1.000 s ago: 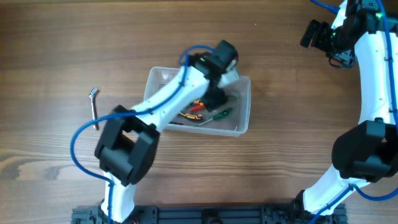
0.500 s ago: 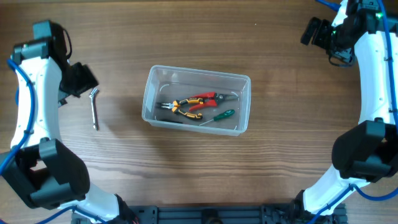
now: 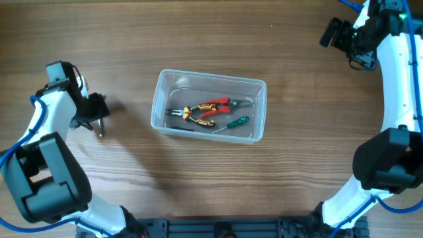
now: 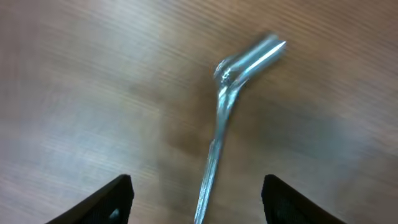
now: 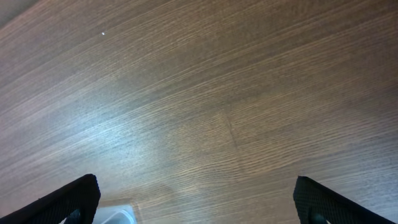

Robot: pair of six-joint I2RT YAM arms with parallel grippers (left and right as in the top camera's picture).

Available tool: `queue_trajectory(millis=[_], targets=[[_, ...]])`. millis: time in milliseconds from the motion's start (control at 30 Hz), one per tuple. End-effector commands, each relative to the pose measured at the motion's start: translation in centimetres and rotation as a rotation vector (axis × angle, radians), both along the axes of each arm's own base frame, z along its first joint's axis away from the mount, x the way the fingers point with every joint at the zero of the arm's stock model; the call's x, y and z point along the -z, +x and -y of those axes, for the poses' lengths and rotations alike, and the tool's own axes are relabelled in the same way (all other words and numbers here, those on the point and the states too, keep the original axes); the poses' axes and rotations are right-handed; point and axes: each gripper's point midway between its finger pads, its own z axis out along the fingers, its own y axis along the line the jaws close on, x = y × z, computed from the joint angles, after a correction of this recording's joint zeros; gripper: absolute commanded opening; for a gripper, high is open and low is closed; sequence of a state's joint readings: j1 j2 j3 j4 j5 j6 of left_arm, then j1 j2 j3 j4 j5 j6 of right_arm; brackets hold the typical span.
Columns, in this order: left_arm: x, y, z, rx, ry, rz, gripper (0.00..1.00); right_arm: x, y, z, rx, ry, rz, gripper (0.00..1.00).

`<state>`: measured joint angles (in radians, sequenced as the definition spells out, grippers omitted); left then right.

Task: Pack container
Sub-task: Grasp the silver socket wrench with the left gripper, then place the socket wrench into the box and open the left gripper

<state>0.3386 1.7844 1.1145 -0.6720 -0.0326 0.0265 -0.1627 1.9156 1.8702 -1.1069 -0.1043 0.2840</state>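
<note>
Here, left gripper hovering left of the container, jaws gaping astride a wrench (untouched), right gripper hanging to its right, released.

No text, label, brand, number or sign could be read on anything in the three views.

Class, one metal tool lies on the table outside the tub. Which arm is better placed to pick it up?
Left. The left gripper hangs open over the metal tool, fingers either side. The right gripper is far off, past the other end of the tub.
</note>
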Motion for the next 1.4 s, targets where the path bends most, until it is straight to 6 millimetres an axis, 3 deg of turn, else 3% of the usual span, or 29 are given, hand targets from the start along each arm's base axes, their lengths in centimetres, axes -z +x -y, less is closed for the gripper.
queue_trajectory(millis=[0,133,233,467,667,767,867,933,967,1000,1033,1067,1133,1233,1300,1367], targets=[[1.7,1.3,0.6,0.117,-0.025,0.017,0.72,1.0,-0.1,-0.4,0.001,0.018,-0.028,1.0],[3.9,0.8,0.7,0.118,-0.041,-0.037,0.71,1.0,-0.1,-0.4,0.001,0.018,-0.028,1.0],[4.1,0.9,0.5,0.137,-0.029,-0.037,0.66,1.0,-0.1,-0.7,-0.004,0.029,-0.03,1.0],[4.1,0.8,0.6,0.161,-0.026,-0.044,0.08,1.0,-0.1,-0.8,-0.006,0.035,-0.029,1.0],[4.1,1.0,0.6,0.162,-0.025,-0.038,0.04,1.0,-0.1,-0.8,-0.007,0.035,-0.028,1.0],[2.4,1.9,0.9,0.18,-0.018,-0.025,0.04,1.0,-0.1,-0.8,-0.007,0.035,-0.029,1.0],[-3.1,4.9,2.4,0.287,0.029,0.051,0.04,1.0,-0.1,-0.8,-0.007,0.035,-0.029,1.0],[-7.6,6.6,4.3,0.343,0.054,0.115,0.04,1.0,-0.1,-0.8,-0.007,0.035,-0.028,1.0],[-10.2,7.1,6.2,0.398,0.062,0.145,0.04,1.0,-0.1,-0.8,-0.007,0.035,-0.029,1.0],[-11.5,7.3,7.9,0.475,0.061,0.161,0.04,1.0,-0.1,-0.8,-0.006,0.035,-0.028,1.0],[-13.1,7.4,10.3,0.587,0.066,0.188,0.04,1.0,-0.1,-0.8,-0.006,0.035,-0.028,1.0],[-15.2,7.5,13.9,0.751,0.099,0.239,0.04,1.0,0.0,-0.8,-0.007,0.034,-0.024,1.0],[-17.5,6.2,21.2,1.143,0.186,0.302,0.04,1.0,0.0,-0.8,-0.003,0.036,-0.024,1.0],[-17.2,3.3,29.6,1.596,0.261,0.32,0.04,1.0,0.0,-0.8,-0.003,0.036,-0.025,1.0],[-15.5,1.9,31.8,1.718,0.253,0.273,0.04,1.0,0.0,-0.8,-0.004,0.036,-0.025,1.0],[-12.0,1.4,33.0,1.774,0.212,0.175,0.04,1.0,-0.1,-0.8,-0.004,0.036,-0.026,1.0]])
